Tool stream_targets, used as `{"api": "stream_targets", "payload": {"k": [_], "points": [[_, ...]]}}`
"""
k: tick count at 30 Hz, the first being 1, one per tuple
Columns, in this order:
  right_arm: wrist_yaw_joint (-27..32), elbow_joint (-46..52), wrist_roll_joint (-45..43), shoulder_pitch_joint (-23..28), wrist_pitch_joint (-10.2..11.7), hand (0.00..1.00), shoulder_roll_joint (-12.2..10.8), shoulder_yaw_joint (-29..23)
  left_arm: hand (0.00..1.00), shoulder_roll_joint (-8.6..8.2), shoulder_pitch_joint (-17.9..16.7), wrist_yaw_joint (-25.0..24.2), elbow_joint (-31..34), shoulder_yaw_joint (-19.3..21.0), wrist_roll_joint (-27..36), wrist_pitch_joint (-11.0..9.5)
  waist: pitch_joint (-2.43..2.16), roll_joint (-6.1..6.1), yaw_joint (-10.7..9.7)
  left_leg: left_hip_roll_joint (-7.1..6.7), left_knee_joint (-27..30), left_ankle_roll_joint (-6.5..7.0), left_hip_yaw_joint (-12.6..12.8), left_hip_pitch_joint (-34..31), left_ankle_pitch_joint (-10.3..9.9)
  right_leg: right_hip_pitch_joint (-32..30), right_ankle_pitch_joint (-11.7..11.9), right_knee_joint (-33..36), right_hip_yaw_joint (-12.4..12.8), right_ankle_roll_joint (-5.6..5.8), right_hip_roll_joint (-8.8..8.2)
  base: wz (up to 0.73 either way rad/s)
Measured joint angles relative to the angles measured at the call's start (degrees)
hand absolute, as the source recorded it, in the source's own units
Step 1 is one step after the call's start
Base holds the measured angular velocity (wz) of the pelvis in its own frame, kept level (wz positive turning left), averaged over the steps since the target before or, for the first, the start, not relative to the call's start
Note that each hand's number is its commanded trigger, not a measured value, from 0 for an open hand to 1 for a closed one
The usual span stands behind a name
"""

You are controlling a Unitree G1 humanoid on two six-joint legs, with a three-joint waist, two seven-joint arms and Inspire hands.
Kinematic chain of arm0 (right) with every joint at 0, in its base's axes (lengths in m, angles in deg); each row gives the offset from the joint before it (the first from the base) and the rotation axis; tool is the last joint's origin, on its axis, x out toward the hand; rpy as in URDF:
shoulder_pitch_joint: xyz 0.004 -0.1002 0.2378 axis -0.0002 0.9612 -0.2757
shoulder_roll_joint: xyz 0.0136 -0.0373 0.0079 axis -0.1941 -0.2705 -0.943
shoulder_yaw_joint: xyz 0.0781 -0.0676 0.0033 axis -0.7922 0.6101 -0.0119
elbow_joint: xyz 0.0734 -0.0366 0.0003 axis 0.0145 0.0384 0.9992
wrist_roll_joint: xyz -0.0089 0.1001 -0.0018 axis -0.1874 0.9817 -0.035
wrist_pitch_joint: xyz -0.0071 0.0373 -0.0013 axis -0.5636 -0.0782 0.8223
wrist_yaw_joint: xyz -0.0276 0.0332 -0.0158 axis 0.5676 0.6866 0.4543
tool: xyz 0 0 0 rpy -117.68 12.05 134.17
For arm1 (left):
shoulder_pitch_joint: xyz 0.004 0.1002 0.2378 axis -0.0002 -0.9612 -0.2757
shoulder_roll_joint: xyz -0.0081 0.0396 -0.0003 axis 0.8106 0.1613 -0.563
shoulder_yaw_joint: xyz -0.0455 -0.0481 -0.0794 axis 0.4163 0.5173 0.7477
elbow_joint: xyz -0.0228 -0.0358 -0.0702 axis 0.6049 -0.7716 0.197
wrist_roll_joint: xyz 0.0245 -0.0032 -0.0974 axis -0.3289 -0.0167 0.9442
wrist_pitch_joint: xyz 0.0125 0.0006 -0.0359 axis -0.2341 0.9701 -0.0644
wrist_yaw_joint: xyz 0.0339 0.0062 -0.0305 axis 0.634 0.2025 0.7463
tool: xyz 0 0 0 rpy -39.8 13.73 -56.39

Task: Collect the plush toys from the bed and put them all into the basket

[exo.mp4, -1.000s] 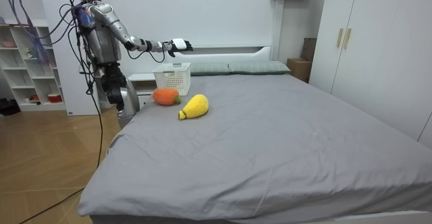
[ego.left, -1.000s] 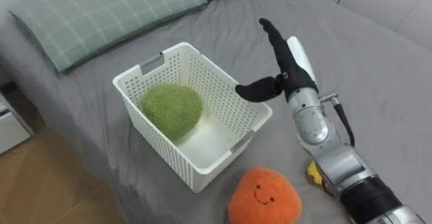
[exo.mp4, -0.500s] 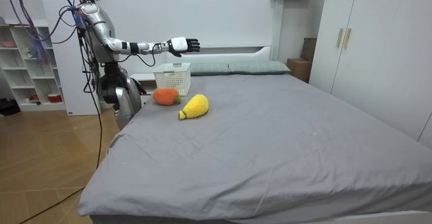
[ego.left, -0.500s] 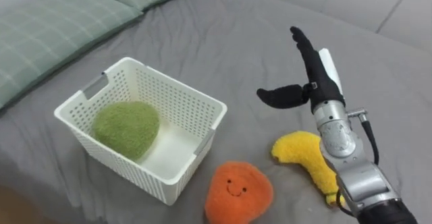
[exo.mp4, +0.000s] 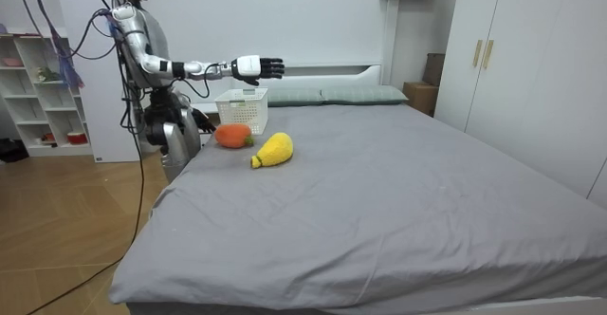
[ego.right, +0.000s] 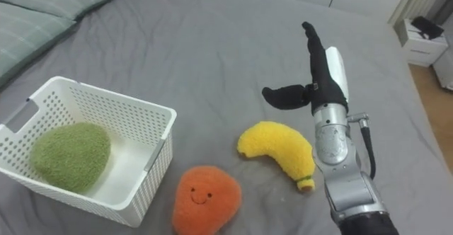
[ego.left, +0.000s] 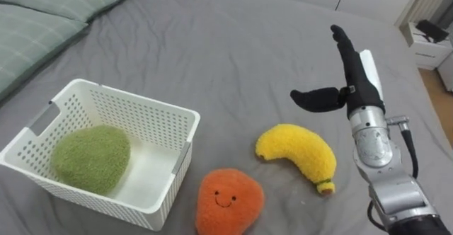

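Observation:
A white perforated basket (ego.left: 164,132) (ego.right: 141,119) sits on the grey bed at the left, with a green plush toy (ego.left: 90,158) (ego.right: 69,155) inside it. An orange plush toy with a smiling face (ego.left: 228,200) (ego.right: 204,199) lies just right of the basket's near corner. A yellow plush banana (ego.left: 301,152) (ego.right: 279,148) lies to the right of that. My right hand (ego.left: 347,85) (ego.right: 316,77) hovers open above the bed, up and right of the banana, fingers straight and thumb out to the left. In the room view the right hand (exo.mp4: 258,66) is stretched out above the basket (exo.mp4: 243,109).
Green checked pillows (ego.left: 42,23) lie at the upper left of the bed. A white nightstand (ego.left: 427,44) stands past the bed's far right edge. The grey bedspread (exo.mp4: 379,192) stretches wide and bare beyond the toys. I stand at the bed's side next to the basket.
The camera has swung to the right, so basket and toys slid left in the picture and the whole banana came into sight. In the room view my right arm stretched further out above the basket.

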Motion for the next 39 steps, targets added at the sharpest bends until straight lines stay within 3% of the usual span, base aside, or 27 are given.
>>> {"api": "stream_targets", "payload": {"k": [4, 18, 22, 25, 33, 36, 38, 39], "points": [[0.0, -0.1, 0.1, 2.2, -0.4, 0.00, 0.0, 0.0, 0.00, 0.06, -0.2, 1.0, -0.1, 0.0, 0.0, 0.0, 0.23, -0.34, 0.0, 0.19, -0.1, -0.12, 0.3, -0.1, -0.2, -0.3, 0.0, 0.0, -0.1, 0.00, 0.16, -0.03], [-3.1, -3.8, 0.0, 3.6, -0.4, 0.00, 0.0, -0.5, 0.00, 0.01, -0.2, 1.0, -0.5, 0.0, 1.8, -1.2, 0.12, -0.50, -0.1, 0.51, -0.2, -0.45, 1.1, -0.3, -0.5, -0.9, 0.0, 0.0, -0.2, -0.02, 0.54, -0.04], [-3.1, -7.9, 0.1, 2.6, -0.2, 0.00, -0.1, -0.6, 0.00, -0.02, 1.5, 0.7, -0.7, -0.1, 6.0, -1.4, -0.14, -0.90, 0.5, 0.48, 0.0, -0.44, 1.1, -2.0, -0.4, -2.0, 0.1, 0.1, -0.3, -0.12, 0.55, 0.01], [-3.1, -16.6, 0.2, -2.1, -0.2, 0.00, 0.0, -0.3, 0.00, 0.04, 3.4, 0.6, -1.4, -1.1, 9.3, -1.5, -0.15, -1.07, 0.5, 0.49, 0.4, -0.41, 1.0, -3.9, -0.3, -4.0, 0.3, 0.3, -0.3, -0.43, 0.56, 0.00], [-3.1, -32.4, -0.2, -11.1, 0.1, 0.00, 1.0, 0.3, 0.00, 0.59, 7.3, 0.6, -3.8, -3.3, 13.4, -3.9, 0.55, -1.03, 2.9, 0.53, 0.4, -0.53, 1.0, -9.2, 0.8, -9.9, 0.6, 1.0, -0.8, -0.84, 0.58, 0.01], [-2.7, -36.7, -0.1, -13.1, 0.1, 0.00, 1.3, 0.3, 0.00, 0.62, 8.5, 0.6, -5.1, -3.7, 14.0, -4.5, 0.97, -0.58, 3.7, 0.55, 0.4, -0.55, 0.9, -10.9, 0.8, -11.4, 0.7, 1.0, -2.0, -0.86, 0.47, 0.06], [-2.4, -41.0, 0.8, -15.2, 0.8, 0.00, 1.4, 0.4, 0.00, 0.87, 9.8, 0.5, -6.9, -5.0, 15.6, -5.5, 1.52, -0.07, 4.2, 0.56, 0.4, -0.55, 0.8, -12.0, 0.9, -12.4, 0.6, 1.0, -2.3, -0.87, 0.43, 0.02], [-2.4, -41.8, 0.8, -15.5, 1.0, 0.00, 1.4, 0.4, 0.00, 0.90, 10.1, 0.5, -7.4, -5.2, 16.0, -5.8, 1.50, -0.04, 4.6, 0.56, 0.4, -0.56, 0.8, -12.3, 0.9, -12.8, 0.6, 1.0, -2.5, -0.87, 0.43, 0.00]]}}
